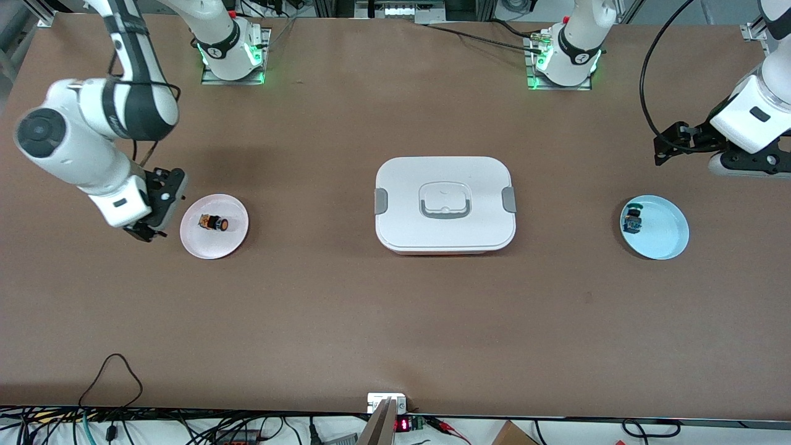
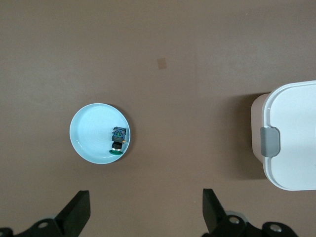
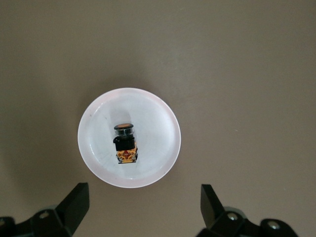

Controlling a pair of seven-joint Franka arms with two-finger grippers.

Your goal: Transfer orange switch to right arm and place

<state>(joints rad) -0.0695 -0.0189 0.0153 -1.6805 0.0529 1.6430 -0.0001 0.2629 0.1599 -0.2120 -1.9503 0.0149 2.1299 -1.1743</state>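
A: Orange switch (image 1: 213, 222), location? Lying on its side in the pink plate (image 1: 232, 244), toward the right arm's end of the table; black round cap toward the lidded box, orange-tan body toward the right gripper. Touched by neither gripper.

B: Right gripper (image 1: 148, 232), state? Fingers (image 3: 74, 205) spread wide apart, nothing between them. Seen in the front view just beside the pink plate's rim; in the right wrist view, aimed down with plate and switch just ahead of the fingertips.

A: Left gripper (image 1: 664, 145), state? Fingers (image 2: 79, 212) likewise spread apart, empty. Held up over bare table at the left arm's end, waiting.

B: Remaining items? White lidded box (image 1: 445, 204) with grey side latches and a recessed handle, at mid-table between the two plates. Pale blue plate (image 1: 670, 238) toward the left arm's end, well apart from the box; on it a small blue-bodied switch (image 1: 633, 219), near the rim on the box side.

A: Table surface (image 1: 395, 321)? Brown, matte.
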